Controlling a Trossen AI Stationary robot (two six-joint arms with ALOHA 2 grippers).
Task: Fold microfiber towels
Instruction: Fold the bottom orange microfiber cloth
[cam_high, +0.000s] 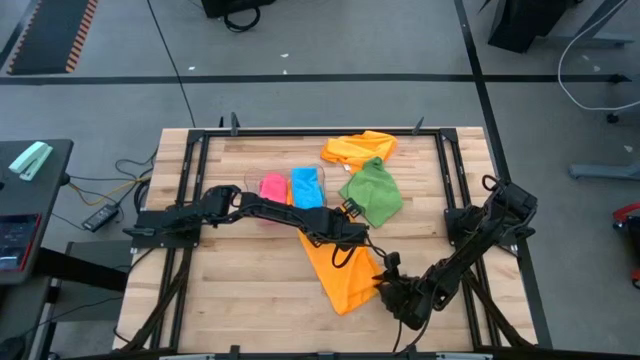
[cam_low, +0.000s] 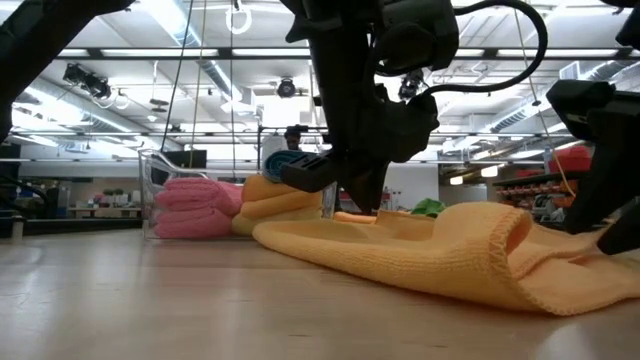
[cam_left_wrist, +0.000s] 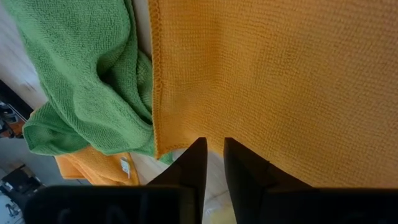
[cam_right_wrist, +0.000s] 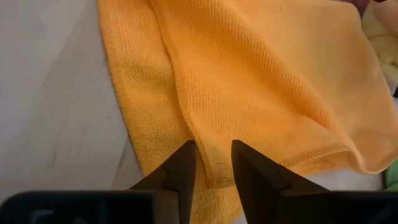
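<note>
Orange towel (cam_high: 340, 272), centre to lower centre of the high frame: partly folded over on itself on the wooden surface (cam_high: 240, 290), lengthwise between the two hands, apparently so that both ends can be lifted for a fold. Nubby microfiber weave, stitched hem, soft fold bulging at the lower end.

Left hand (cam_high: 345, 232), centre of the high frame: at the towel's upper edge, fingers narrow, a slim gap between them in the wrist view; tips meet the hem, grip likely but not certain.

Right hand (cam_high: 392, 292), lower right of centre: at the towel's lower corner, fingers narrow with a doubled layer of cloth between the tips; closing on it, by the look.

Green towel (cam_high: 372, 192), right of centre, upper half: crumpled, unfolded, just beside the orange towel's upper edge.

Second orange towel (cam_high: 358, 148), top centre: rumpled, touching the green one.

Pink towel (cam_high: 273, 187) and blue towel (cam_high: 306, 186), left of centre: folded into neat rectangles, side by side in the clear bin (cam_high: 250, 192), presumably finished.

Pale yellow cloth (cam_low: 280, 200) beside the pink stack in the low view: shape unclear.
</note>
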